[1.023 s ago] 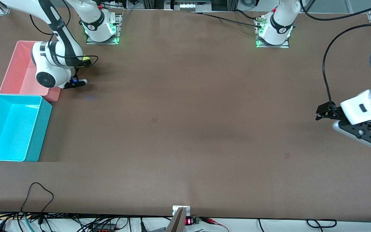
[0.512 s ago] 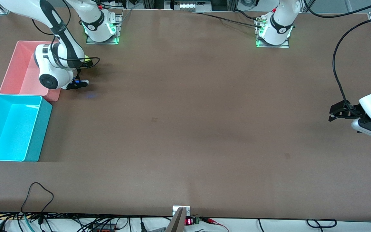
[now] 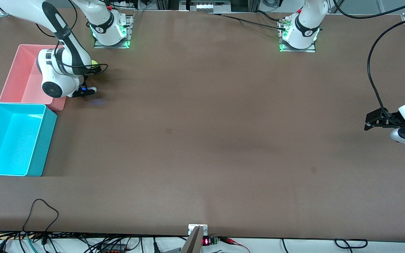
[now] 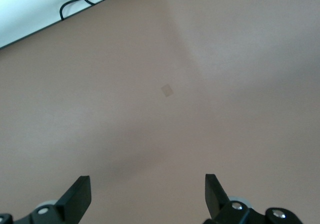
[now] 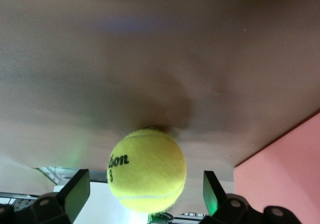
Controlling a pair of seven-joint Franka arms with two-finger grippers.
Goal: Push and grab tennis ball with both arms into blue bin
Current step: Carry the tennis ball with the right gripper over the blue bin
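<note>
The tennis ball (image 3: pixel 94 63) lies on the brown table beside the pink tub, near the right arm's base, mostly hidden by the right arm. In the right wrist view the tennis ball (image 5: pixel 147 170) shows dark lettering and sits between the spread fingers of my right gripper (image 5: pixel 145 176), with a gap on each side. My right gripper (image 3: pixel 95 69) is open and low at the ball. The blue bin (image 3: pixel 43 140) stands nearer the front camera than the pink tub and holds nothing. My left gripper (image 3: pixel 370 121) is open and holds nothing, over bare table at the left arm's end; it also shows in the left wrist view (image 4: pixel 147 178).
The pink tub (image 3: pixel 16 75) stands between the ball and the blue bin, touching the bin's corner; its edge shows in the right wrist view (image 5: pixel 285 174). A black cable loop (image 3: pixel 39 211) lies at the table's front edge. The arm bases (image 3: pixel 298 35) stand along the table's top edge.
My left arm has drawn back toward its end of the table, partly leaving the view. My right arm has shifted slightly at the ball; the ball has stayed in place.
</note>
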